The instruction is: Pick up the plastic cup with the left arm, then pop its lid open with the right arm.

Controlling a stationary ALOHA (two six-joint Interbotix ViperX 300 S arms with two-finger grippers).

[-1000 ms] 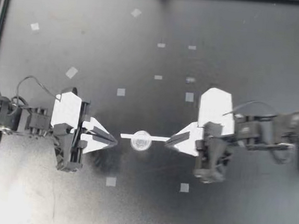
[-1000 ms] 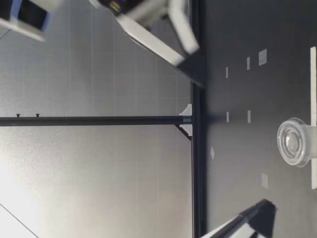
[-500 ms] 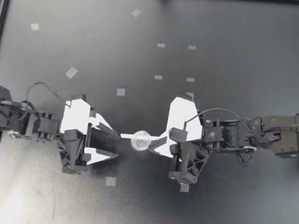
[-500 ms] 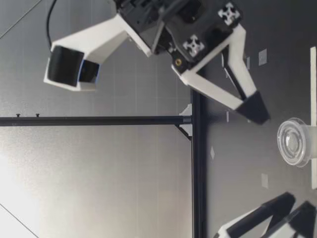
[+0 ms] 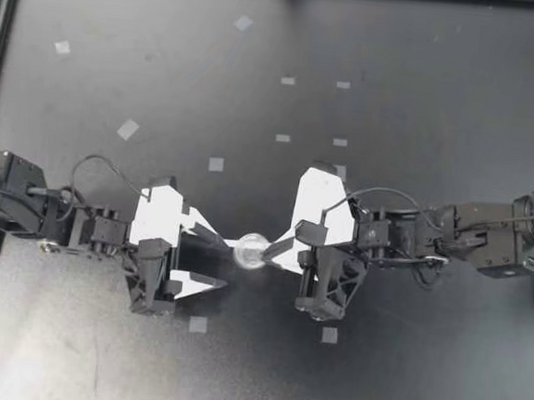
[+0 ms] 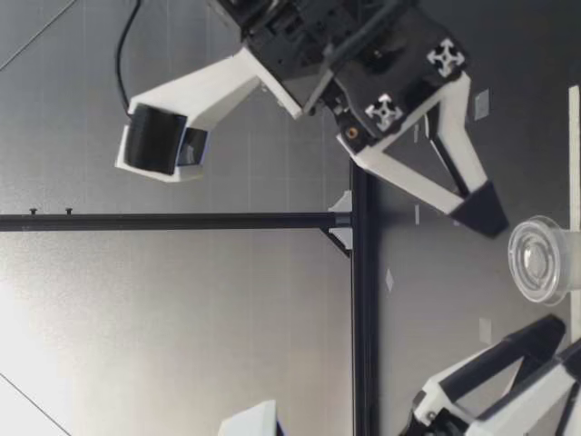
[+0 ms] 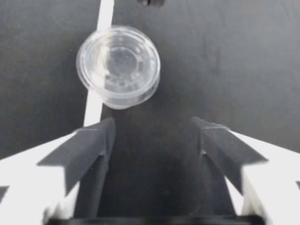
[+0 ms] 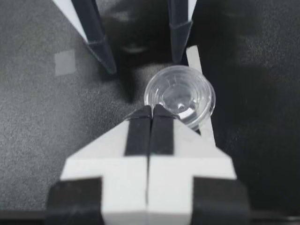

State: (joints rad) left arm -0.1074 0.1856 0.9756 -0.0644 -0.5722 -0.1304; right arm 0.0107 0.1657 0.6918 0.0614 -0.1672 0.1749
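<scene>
Two spread fingers of my left gripper (image 5: 230, 264) face the small clear cup (image 5: 252, 251), mid-frame in the top view, open table (image 5: 401, 380) all round. My right gripper (image 5: 267, 252), clenched empty, ends just beside it, as its wrist view shows.

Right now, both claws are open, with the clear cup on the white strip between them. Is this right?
Not quite: only my left claw is open. My right claw is shut beside the clear cup, as the right wrist view shows. The cup does sit on the white strip between them.
</scene>
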